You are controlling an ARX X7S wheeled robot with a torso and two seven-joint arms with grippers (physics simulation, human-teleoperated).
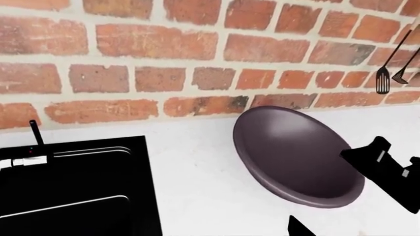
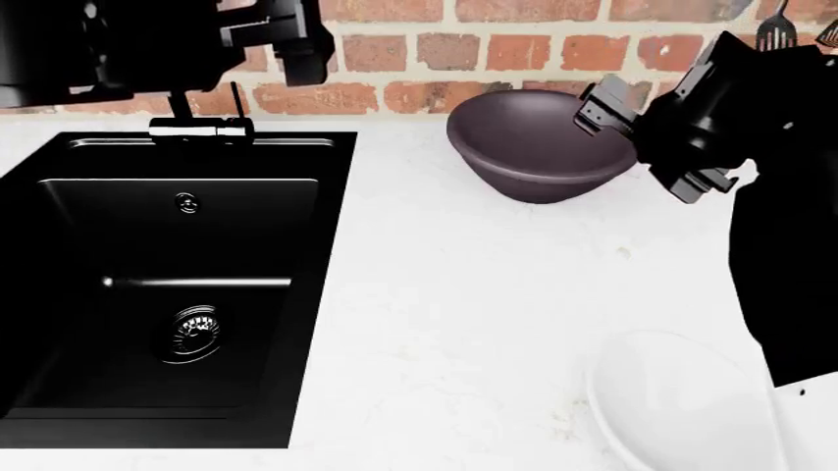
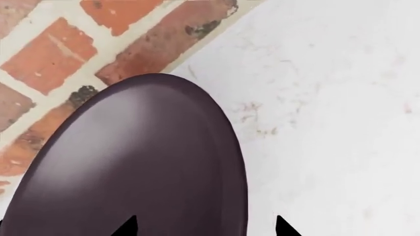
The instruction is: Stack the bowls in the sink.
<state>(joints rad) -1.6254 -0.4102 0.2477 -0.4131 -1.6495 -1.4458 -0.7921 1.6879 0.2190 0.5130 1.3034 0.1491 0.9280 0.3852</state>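
Note:
The dark purple-brown bowl [image 2: 535,147] stands on the white counter by the brick wall, right of the black sink [image 2: 78,245]. My right gripper [image 2: 615,120] is open at the bowl's right side. In the right wrist view one fingertip [image 3: 128,227] is over the bowl [image 3: 131,167] and the other is over the counter, so the rim lies between them. The white bowl [image 2: 681,412] sits at the counter's front right, partly cut off by the frame. My left gripper [image 2: 294,49] hangs open above the sink's back edge, holding nothing. From the left wrist camera I see the dark bowl [image 1: 295,152] and the sink [image 1: 72,191].
A black faucet [image 2: 196,126] stands at the sink's back rim, and a round metal drain [image 2: 192,332] sits in the basin. Kitchen utensils [image 1: 384,78] hang on the brick wall at the far right. White counter [image 2: 458,314] spreads between sink and bowls.

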